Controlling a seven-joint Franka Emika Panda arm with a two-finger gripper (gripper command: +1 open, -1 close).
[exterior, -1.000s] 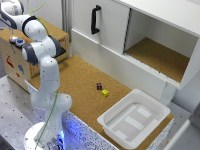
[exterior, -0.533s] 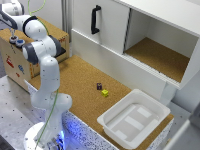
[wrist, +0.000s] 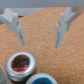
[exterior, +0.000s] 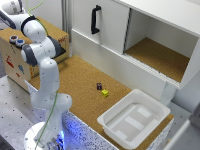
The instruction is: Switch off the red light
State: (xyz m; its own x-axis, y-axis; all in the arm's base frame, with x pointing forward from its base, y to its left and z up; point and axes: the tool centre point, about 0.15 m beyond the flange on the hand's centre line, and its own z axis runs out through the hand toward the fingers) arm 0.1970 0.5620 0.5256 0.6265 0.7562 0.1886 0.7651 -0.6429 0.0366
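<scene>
Starting at the upper left of the exterior view, we find the red light (exterior: 13, 39) sitting on top of the wooden box (exterior: 12, 62), with the blue-centred button (exterior: 20, 43) just beside it; the arm's white links rise behind and over them, and its tip is inside the frame near the top-left corner, so this view gives us a partial sight of the claw. Moving right, the cork-topped surface (exterior: 80, 82) carries a small dark block (exterior: 99, 86) and a yellow block (exterior: 105, 92) close together near the middle, then the white tray (exterior: 131, 119) at lower right and the open cabinet (exterior: 160, 55) at upper right; none of these matter to the job. The wrist view supplies what is missing: the claw (wrist: 40, 35) stands open, its two fingers (wrist: 18, 32) spread apart over bare cork and holding nothing, and the red light (wrist: 20, 65) lies at the lower left of that frame with the blue-centred button (wrist: 46, 80) beside it, partly cut off at the bottom edge. We see no contact between fingers and button, but we judge the task all but done: the press is already made and the claw is rising away. Whether the lamp is glowing we cannot tell from its blurred face.
</scene>
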